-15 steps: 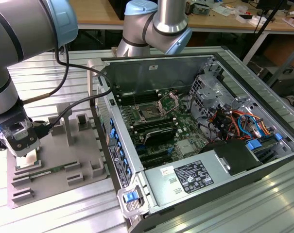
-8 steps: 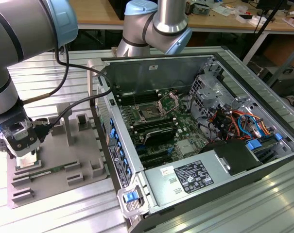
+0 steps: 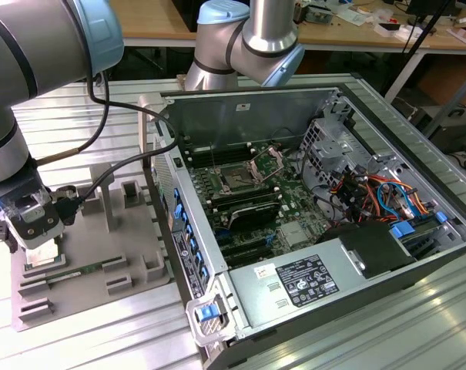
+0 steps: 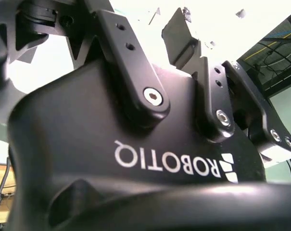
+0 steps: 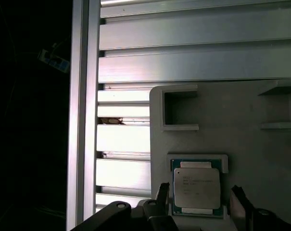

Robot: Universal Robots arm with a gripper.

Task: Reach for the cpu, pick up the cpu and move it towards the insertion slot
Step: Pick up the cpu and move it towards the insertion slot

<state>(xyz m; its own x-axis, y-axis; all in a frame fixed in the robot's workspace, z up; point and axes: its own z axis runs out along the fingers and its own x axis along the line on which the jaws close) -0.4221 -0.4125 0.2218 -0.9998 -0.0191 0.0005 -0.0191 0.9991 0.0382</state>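
Note:
The cpu (image 5: 197, 188), a small square chip with a silvery top and green edge, lies in a shallow seat near one corner of the grey tray (image 5: 241, 120). In the first wrist view my gripper (image 5: 199, 198) is open. One fingertip (image 5: 162, 192) and the other (image 5: 237, 198) stand on either side of the chip, with small gaps showing. In the exterior view the gripper (image 3: 38, 245) hangs low over the tray (image 3: 102, 247) at that view's left. The insertion slot (image 3: 237, 179), dark with its metal bracket raised, sits on the green board inside the open computer case.
The open case (image 3: 310, 200) holds cables, a drive cage and a power supply at the exterior view's right. Raised grey frames (image 3: 132, 193) stand on the tray. Ribbed aluminium table slats (image 5: 183, 57) run beyond the tray, ending at an edge rail (image 5: 85, 115).

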